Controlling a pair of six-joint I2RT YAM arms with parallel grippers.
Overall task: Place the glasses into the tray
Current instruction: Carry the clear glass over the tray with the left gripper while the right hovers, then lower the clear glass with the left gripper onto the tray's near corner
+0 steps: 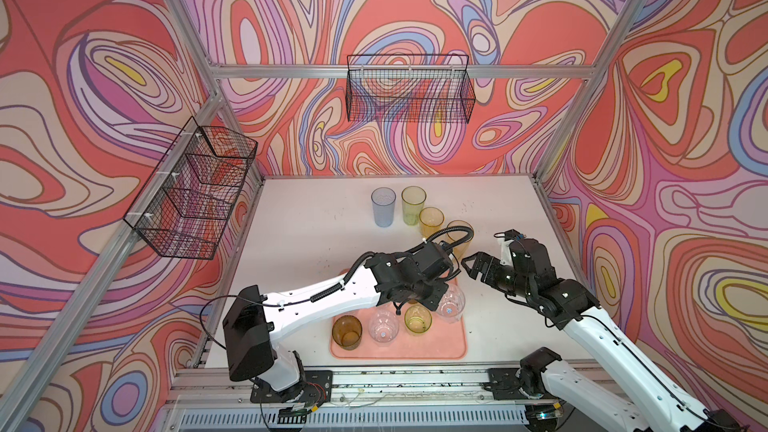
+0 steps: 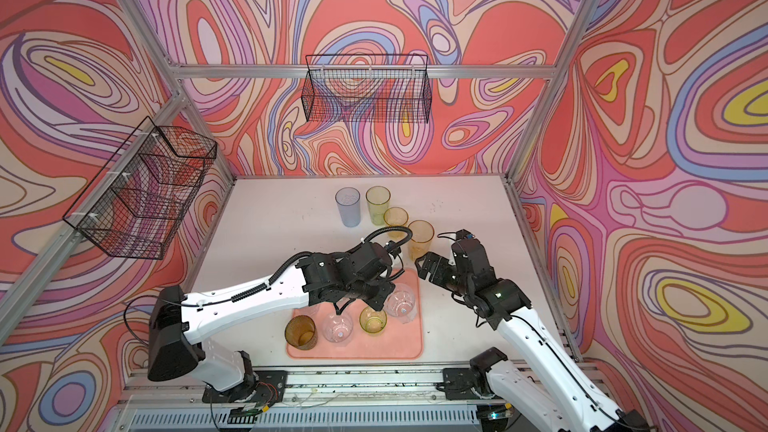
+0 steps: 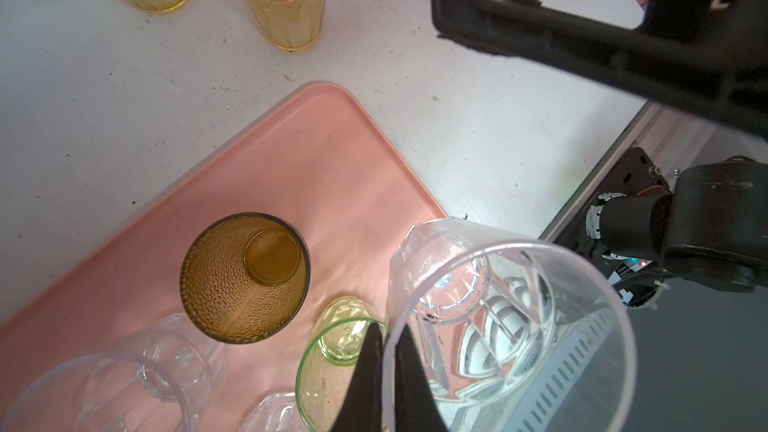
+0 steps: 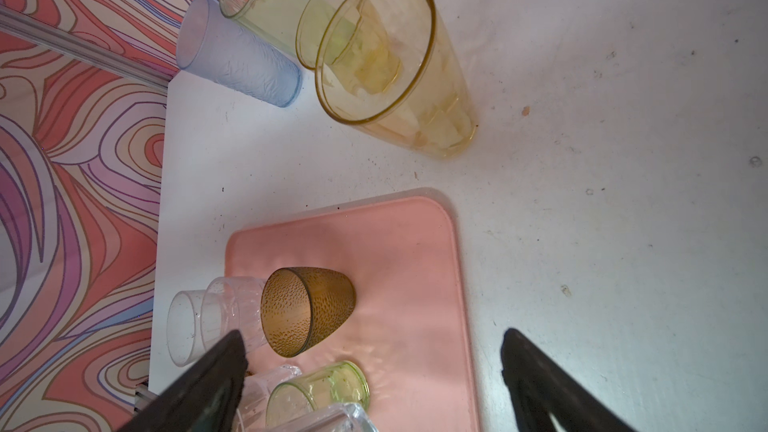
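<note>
Nearest me, the tray (image 1: 440, 344) lies just inside the front edge of the table (image 1: 299, 238). Along its near half stand a dimpled brown glass (image 1: 347, 332) at the left corner, a clear glass (image 1: 383, 326) and a short green glass (image 1: 417, 320), upright and close together.

At the tray's right rim the left gripper (image 3: 390, 367) is clamped on the wall of a faceted clear glass (image 3: 498, 317), one finger inside and one outside. I cannot tell whether its base rests on the tray.

The left arm covers the tray's far half in both top views. The wrist views show a second brown glass (image 4: 307, 309) there, with more clear glasses (image 4: 216, 317) at the left rim.

The right gripper (image 4: 374, 340) hangs spread wide, holding nothing, just off the tray's far right corner and near a tall yellow glass (image 1: 459, 238).

Beyond stand another yellow glass (image 1: 431, 222), a yellow-green glass (image 1: 413, 205) and a pale blue glass (image 1: 383, 207), upright in a tight curve.

My widest open tabletop is right of the tray. The strip on the left is narrower.
</note>
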